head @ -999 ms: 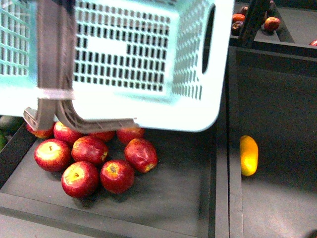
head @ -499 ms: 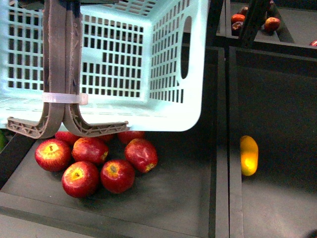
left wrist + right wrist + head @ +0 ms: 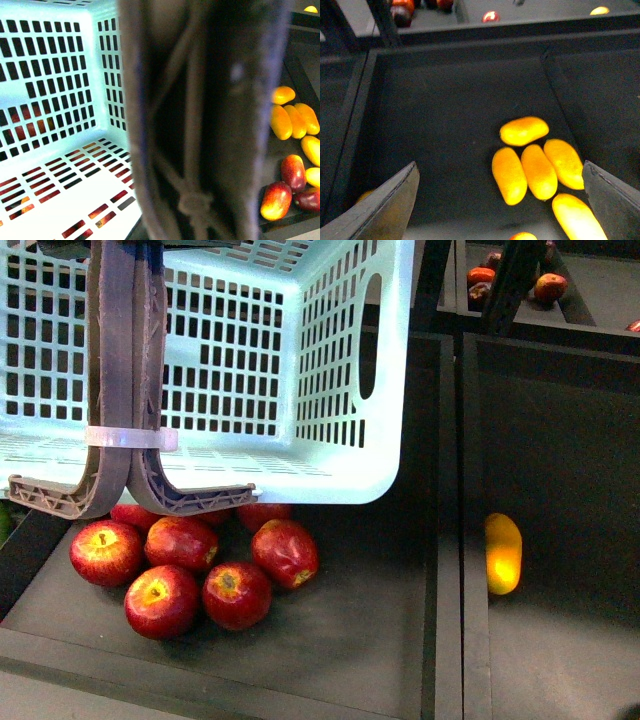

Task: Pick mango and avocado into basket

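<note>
Basket (image 3: 340, 475) further left than earlier

Dark bins (image 3: 380, 640) — red apples (image 3: 190, 570), yellow mangoes (image 3: 538, 171)

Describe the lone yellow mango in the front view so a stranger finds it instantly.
Find the pale teal basket hanging over the dark bin of red apples. In the next bin to the right, the mango lies against the dividing wall. It is alone, long and plain yellow; the apples are round, red and clustered.
</note>
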